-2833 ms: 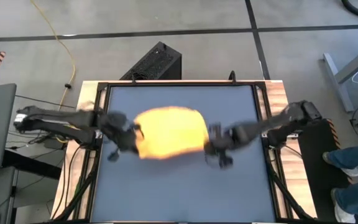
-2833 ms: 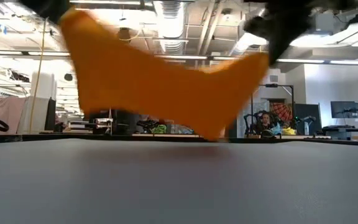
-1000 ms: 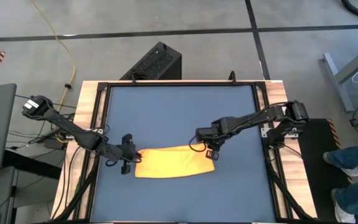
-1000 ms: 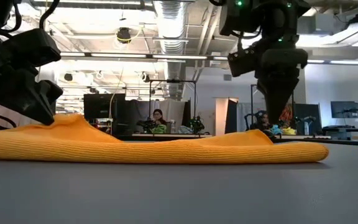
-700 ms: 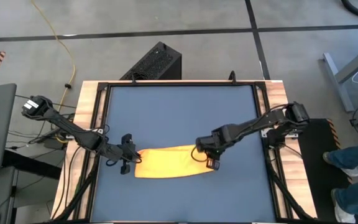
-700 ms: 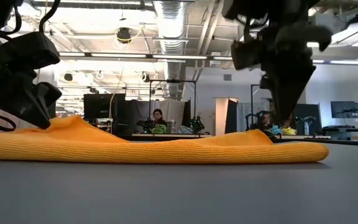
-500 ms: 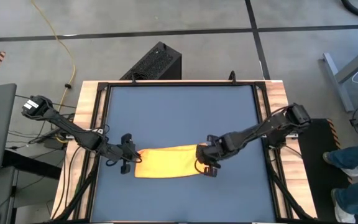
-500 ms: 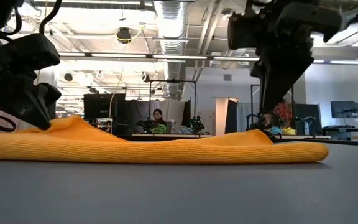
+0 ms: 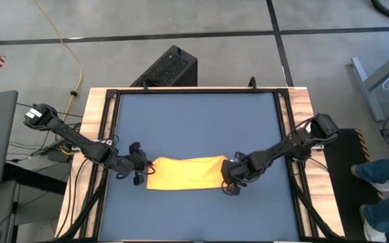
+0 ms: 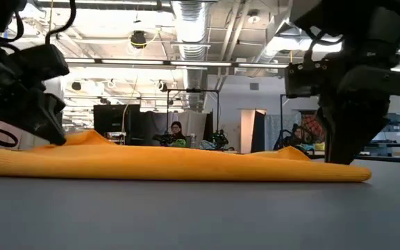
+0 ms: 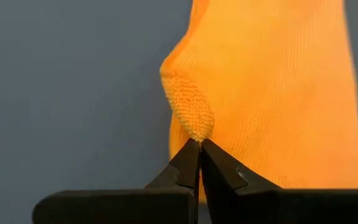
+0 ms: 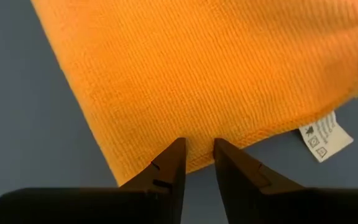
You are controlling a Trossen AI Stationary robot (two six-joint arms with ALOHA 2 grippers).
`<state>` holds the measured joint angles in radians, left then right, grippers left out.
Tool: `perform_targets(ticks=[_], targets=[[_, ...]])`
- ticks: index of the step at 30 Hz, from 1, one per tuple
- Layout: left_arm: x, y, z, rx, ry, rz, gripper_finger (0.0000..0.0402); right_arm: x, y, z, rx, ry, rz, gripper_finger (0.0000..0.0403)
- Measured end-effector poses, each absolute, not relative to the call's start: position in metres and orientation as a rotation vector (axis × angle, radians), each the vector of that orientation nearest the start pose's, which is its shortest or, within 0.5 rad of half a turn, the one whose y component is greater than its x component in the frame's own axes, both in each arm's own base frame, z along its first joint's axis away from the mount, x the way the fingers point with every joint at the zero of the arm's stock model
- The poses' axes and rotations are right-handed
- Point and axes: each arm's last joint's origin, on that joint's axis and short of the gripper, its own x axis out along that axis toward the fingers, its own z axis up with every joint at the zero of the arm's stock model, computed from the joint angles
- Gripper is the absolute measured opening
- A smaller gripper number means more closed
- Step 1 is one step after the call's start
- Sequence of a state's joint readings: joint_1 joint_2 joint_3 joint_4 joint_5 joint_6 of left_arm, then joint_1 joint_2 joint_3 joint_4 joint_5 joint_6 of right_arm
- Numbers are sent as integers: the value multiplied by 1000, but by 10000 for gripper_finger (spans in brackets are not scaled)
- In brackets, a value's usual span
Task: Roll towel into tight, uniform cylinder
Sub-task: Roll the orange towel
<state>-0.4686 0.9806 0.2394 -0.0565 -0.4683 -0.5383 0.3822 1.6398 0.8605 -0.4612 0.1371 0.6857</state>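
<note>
While pinching towel (image 9: 183, 173), left end effector (image 11: 199, 144) low.

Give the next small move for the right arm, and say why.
Probably close the right end effector on the towel edge: its fingers straddle that edge, still apart, near the white tag, while the left end effector already pinches the opposite end.

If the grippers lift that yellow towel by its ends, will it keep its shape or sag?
Likely sag: the towel lies limp and flat on the mat, bunching where the left gripper pinches it. Probably light and grippy, given its knit texture. The right gripper sits at its hem.
</note>
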Motion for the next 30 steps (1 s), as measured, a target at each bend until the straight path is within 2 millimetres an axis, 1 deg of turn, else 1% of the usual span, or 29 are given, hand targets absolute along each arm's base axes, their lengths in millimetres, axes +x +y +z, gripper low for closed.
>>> perform_targets(ticks=[5, 9, 12, 17, 19, 22, 30], targets=[[143, -60, 130, -192, 740, 223, 0, 263, 111, 145, 279, 1198, -193, 113], [142, -62, 130, -204, 743, 219, 0, 265, 113, 150, 272, 1194, -180, 113], [142, -62, 130, -208, 737, 222, 0, 271, 112, 160, 246, 1171, -174, 113], [143, -62, 132, -206, 700, 246, 3, 280, 105, 179, 198, 1168, -227, 113], [143, -61, 131, -191, 698, 256, 10, 285, 102, 185, 170, 1145, -240, 113], [143, -61, 131, -174, 699, 254, 28, 288, 96, 186, 125, 1116, -278, 113], [138, -59, 127, -138, 769, 261, 83, 291, 75, 175, 135, 1097, -320, 113]])
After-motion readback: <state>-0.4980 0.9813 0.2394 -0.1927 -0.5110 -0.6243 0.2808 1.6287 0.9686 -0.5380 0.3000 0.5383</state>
